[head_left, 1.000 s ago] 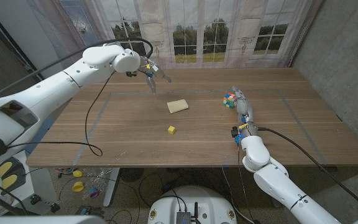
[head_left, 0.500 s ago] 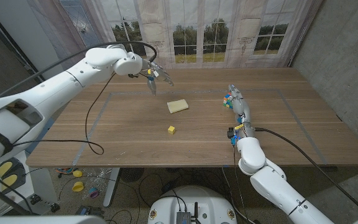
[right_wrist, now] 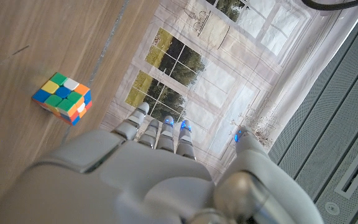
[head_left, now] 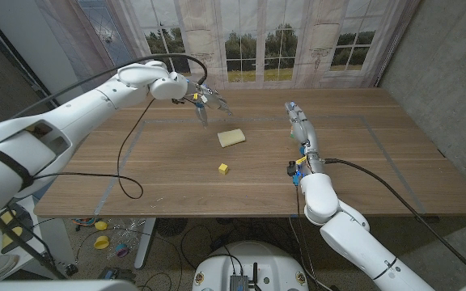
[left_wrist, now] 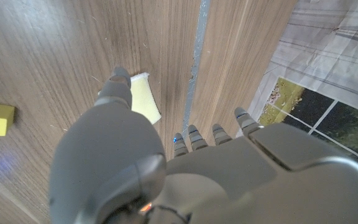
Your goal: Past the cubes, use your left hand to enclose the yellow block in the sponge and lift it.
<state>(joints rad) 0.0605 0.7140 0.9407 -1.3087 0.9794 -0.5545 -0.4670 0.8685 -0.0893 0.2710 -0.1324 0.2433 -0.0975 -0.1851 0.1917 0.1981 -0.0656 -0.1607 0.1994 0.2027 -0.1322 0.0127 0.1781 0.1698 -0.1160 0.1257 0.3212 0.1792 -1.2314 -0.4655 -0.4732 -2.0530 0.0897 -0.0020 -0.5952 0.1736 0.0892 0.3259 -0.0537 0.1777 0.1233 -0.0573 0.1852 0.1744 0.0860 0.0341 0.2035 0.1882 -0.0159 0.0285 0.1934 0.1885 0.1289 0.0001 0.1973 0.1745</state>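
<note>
Above the desk [head_left: 362, 174], your left robot hand [head_left: 202, 103] hangs released, fingers spread, grasping nothing.
Sponge [head_left: 231, 138] lies just beyond its fingertips; yellow block [head_left: 224, 169] sits nearer you, apart from it. Your right robot hand [head_left: 299, 124] stands released, the colour cube [right_wrist: 62, 98] just past it.

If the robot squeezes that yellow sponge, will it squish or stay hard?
Probably squish: the sponge looks like a soft, pale foam slab with rounded edges. It seems light for its size, and lying flat on the table, it should slide rather than roll if the left hand nudges it.
</note>
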